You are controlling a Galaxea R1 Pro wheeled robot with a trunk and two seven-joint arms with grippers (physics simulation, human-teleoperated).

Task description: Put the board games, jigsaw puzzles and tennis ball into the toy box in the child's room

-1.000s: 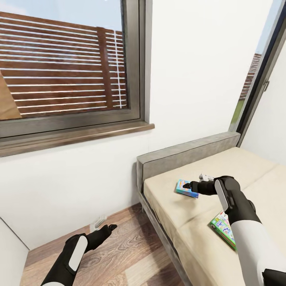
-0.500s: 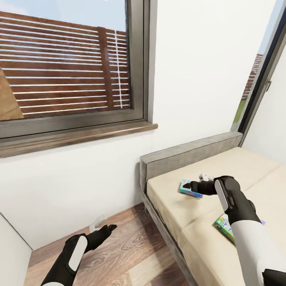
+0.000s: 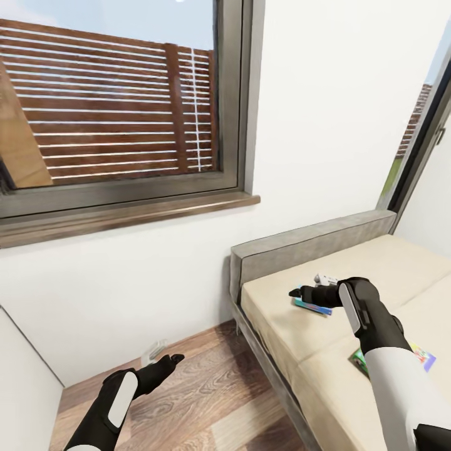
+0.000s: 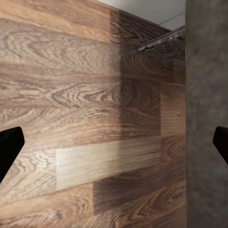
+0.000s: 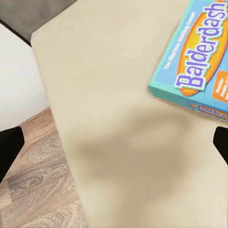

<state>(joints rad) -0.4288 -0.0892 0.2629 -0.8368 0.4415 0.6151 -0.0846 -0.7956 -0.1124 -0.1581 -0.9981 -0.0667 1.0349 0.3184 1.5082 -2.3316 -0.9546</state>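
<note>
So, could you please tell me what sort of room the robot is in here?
It looks like a bedroom: a low bed with a beige mattress and grey headboard, a Balderdash board game lying on it, a wood floor and a window.

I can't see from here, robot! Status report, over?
Right gripper open, over the bed beside the blue board game. Left gripper open over the floor, empty. Second game half hidden behind right arm. Nothing in the way.
</note>
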